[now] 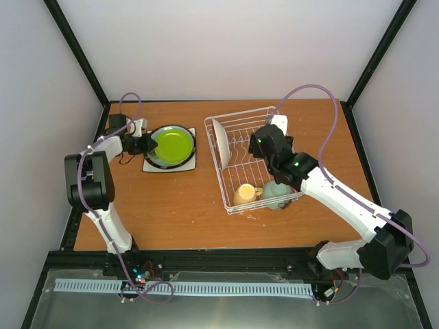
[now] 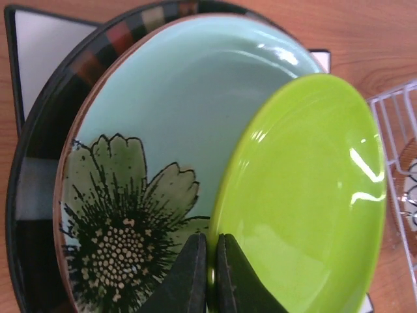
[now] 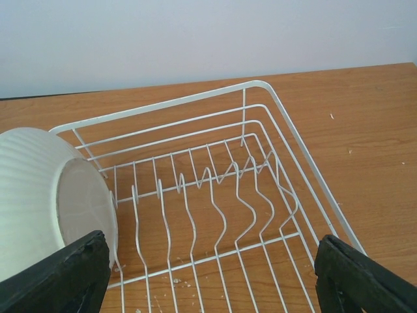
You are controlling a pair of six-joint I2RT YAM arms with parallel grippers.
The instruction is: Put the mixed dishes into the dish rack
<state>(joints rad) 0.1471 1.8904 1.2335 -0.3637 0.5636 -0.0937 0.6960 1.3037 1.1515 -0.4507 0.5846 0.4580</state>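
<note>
My left gripper (image 2: 210, 244) is shut on the near rim of the lime green plate (image 2: 313, 195), one finger above it and one below. That plate sits tilted on a pale teal plate with a flower (image 2: 163, 111). Under those lie a dark striped-rim plate (image 2: 39, 163) and a square white plate (image 2: 45, 45). In the top view this stack (image 1: 171, 144) is left of the dish rack (image 1: 241, 113). The rack holds a white plate (image 1: 219, 140) on edge, a yellow mug (image 1: 245, 195) and a mint-green bowl (image 1: 277, 195). My right gripper (image 3: 212, 287) hangs open over the rack's prongs (image 3: 195, 189), next to the white plate (image 3: 39, 195).
The wooden table (image 1: 171, 205) ends in black frame rails on all sides. White walls close in the back and both sides. The right arm (image 1: 343, 199) stretches from the near right corner across to the rack.
</note>
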